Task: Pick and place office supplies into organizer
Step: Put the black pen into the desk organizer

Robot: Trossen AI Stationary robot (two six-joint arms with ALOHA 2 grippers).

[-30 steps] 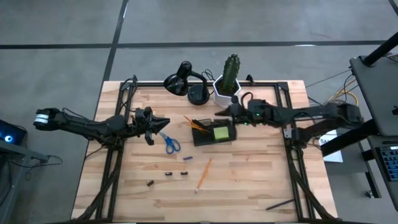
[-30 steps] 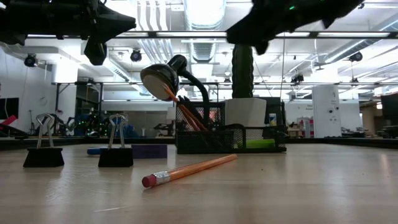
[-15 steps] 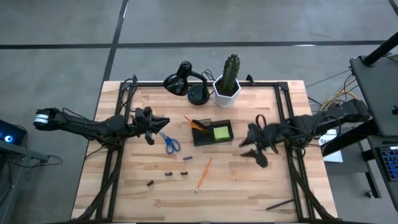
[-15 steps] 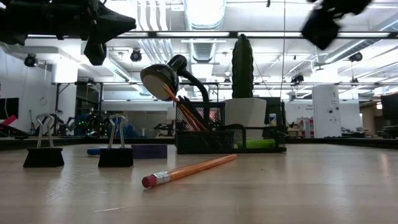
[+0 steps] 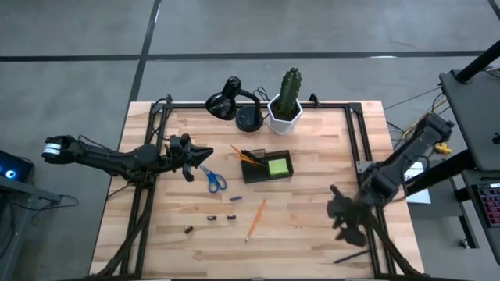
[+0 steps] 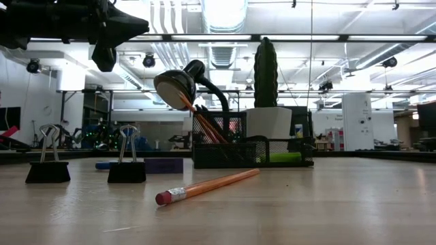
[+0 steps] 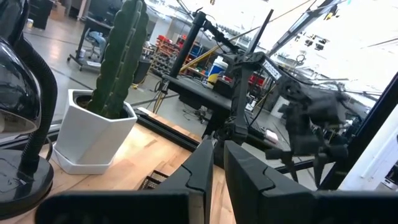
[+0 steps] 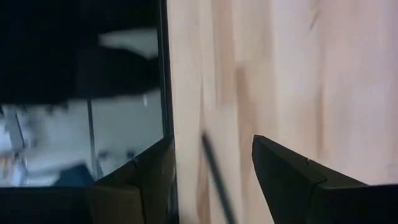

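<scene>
Showing no readable writing; left end effector [image 5: 187, 159] together, right end effector [image 5: 344, 221] apart.

Wooden table [image 5: 312, 226] under organizer [image 5: 266, 168], scissors [image 5: 213, 179] (pencil [image 5: 255, 218] loose)

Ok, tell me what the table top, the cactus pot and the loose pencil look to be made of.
Table top: wood, pale planks with visible grain and seams, light sheen in the low view.
Cactus pot: smooth white faceted shell, probably ceramic or plastic; cannot tell which.
Loose pencil: likely wood under glossy orange paint, with a pink rubber eraser on its end.
</scene>
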